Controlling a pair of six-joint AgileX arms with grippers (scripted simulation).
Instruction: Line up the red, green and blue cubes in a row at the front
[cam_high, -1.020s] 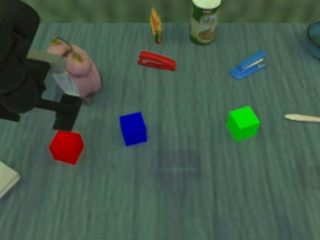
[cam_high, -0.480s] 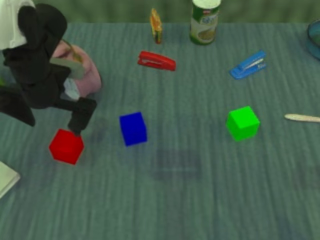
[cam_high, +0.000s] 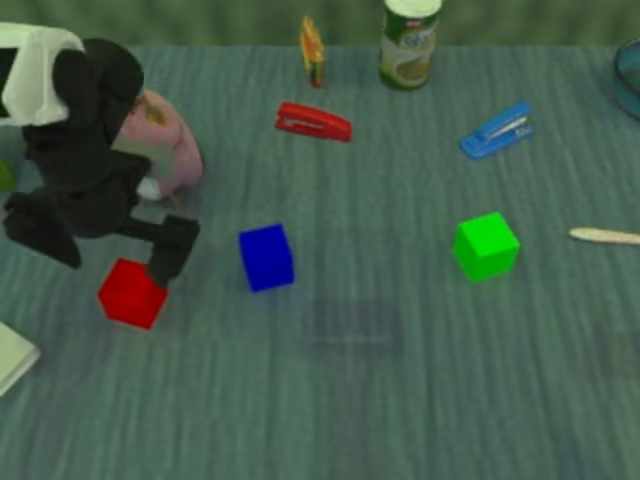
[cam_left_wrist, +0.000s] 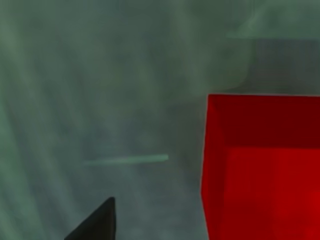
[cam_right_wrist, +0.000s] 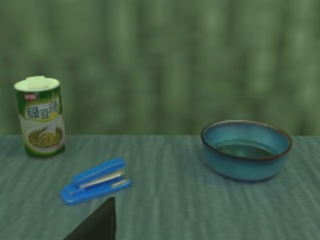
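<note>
My left gripper (cam_high: 150, 268) is low over the red cube (cam_high: 131, 294), one dark finger overlapping the cube's upper right edge in the top view. I can't tell if the fingers are spread or closed; the left wrist view shows only one fingertip (cam_left_wrist: 97, 225) beside the red cube (cam_left_wrist: 262, 170), apart from it, nothing gripped that I can see.

Using the blue cube (cam_high: 266, 257) as landmark: red cube sits well to its left and slightly nearer the front, green cube (cam_high: 486, 246) well to its right, about level. Pink alarm clock (cam_high: 170, 150) is behind-left of it, mostly hidden by my arm. Red stapler (cam_high: 313, 122) behind it, light-blue stapler (cam_high: 497, 130) behind-right, green can (cam_high: 409, 42) far behind-right.

My right arm is parked out of the top view; its wrist camera shows the can (cam_right_wrist: 41, 116), blue stapler (cam_right_wrist: 96, 181) and a blue bowl (cam_right_wrist: 246, 149) on the tabletop (cam_high: 400, 380). Its fingers' state: can't tell.
</note>
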